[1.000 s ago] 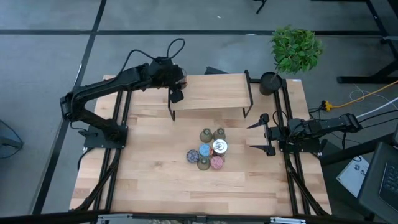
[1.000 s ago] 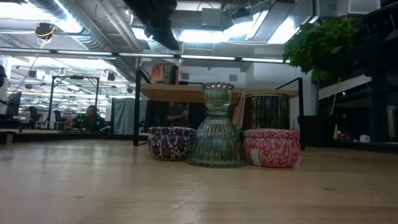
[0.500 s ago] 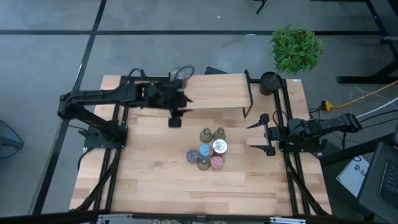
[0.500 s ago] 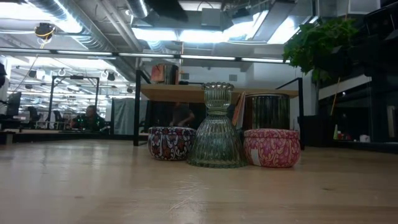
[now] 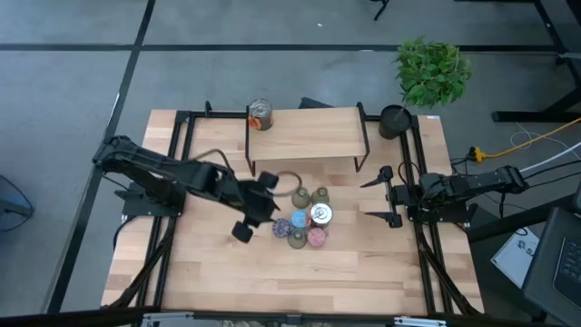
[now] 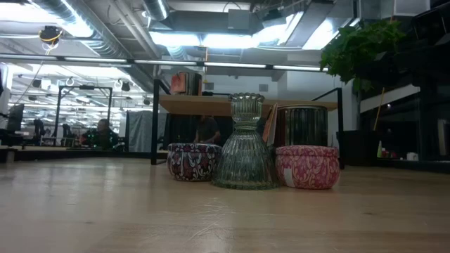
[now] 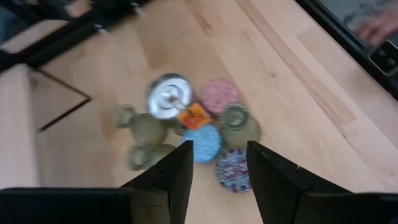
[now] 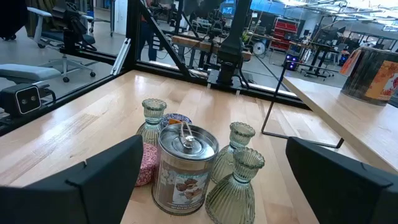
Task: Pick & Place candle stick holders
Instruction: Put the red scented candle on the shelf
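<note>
Several candle stick holders stand bunched mid-table: a silvery can (image 5: 320, 214), olive vases (image 5: 300, 197), and blue (image 5: 298, 221), purple (image 5: 280, 227) and pink (image 5: 316, 237) round ones. Another silvery can (image 5: 260, 114) stands on the raised shelf's (image 5: 309, 136) far left corner. My left gripper (image 5: 266, 207) hovers just left of the bunch, tipped down at it. It is open (image 7: 219, 149) with nothing between the fingers. My right gripper (image 5: 386, 195) waits open at the table's right edge, facing the bunch (image 8: 185, 168).
A potted green plant (image 5: 431, 68) in a black pot (image 5: 395, 120) stands at the far right corner beside the shelf. The shelf's black wire legs (image 5: 363, 150) stand just beyond the bunch. Bare wood (image 5: 300, 282) lies between the bunch and the near edge.
My left arm has swung from over the shelf's far left corner toward the near edge, sinking a little. It now stands beside the bunch and has rolled. The silvery can it was above stays on the shelf, now uncovered.
</note>
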{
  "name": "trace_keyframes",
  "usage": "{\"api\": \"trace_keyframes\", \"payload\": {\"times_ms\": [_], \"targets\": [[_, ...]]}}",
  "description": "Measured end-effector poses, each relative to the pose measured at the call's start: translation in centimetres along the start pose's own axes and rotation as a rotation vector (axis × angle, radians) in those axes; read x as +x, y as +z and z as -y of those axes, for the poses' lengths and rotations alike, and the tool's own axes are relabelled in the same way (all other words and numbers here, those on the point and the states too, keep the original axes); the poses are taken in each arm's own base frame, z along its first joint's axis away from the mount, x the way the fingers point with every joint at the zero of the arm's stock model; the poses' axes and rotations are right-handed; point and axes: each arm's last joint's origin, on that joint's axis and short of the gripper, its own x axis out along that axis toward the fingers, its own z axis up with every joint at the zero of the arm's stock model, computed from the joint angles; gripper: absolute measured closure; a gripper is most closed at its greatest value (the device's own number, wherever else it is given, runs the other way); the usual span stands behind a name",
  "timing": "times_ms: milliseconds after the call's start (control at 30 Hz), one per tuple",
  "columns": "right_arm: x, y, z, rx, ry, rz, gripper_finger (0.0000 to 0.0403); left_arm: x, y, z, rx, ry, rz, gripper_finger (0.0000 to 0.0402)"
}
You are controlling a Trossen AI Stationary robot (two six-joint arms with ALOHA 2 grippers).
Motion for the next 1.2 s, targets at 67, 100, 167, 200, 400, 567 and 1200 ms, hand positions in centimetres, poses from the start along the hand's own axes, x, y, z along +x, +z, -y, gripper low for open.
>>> {"api": "trace_keyframes", "payload": {"times_ms": [67,100,167,200,400,567,1200], "targets": [[0.0,0.0,0.0,0.0,0.0,0.0,0.0005,1.2,0.0,0.8,0.016,-0.021,-0.03,0.0258],[0.0,0.0,0.0,0.0,0.0,0.0,0.0005,2.0,0.0,1.1,0.015,-0.028,-0.048,0.0258],[0.0,0.0,0.0,0.0,-0.001,0.0,0.0005,3.5,-0.1,1.5,-0.004,-0.029,-0.083,0.0258],[0.0,0.0,0.0,0.0,0.0,0.0,0.0005,4.4,-0.3,1.6,-0.009,-0.024,-0.11,0.0256],[0.0,0.0,0.0,0.0,0.0,0.0,0.0005,9.1,-2.0,2.4,0.006,-0.06,-0.281,0.023],[0.0,0.0,0.0,0.0,-0.001,0.0,0.0005,11.8,-3.5,2.2,-0.029,-0.066,-0.384,0.0193],[0.0,0.0,0.0,0.0,0.0,0.0,0.0005,15.0,-5.4,0.8,-0.141,-0.179,-0.437,0.0083]]}}
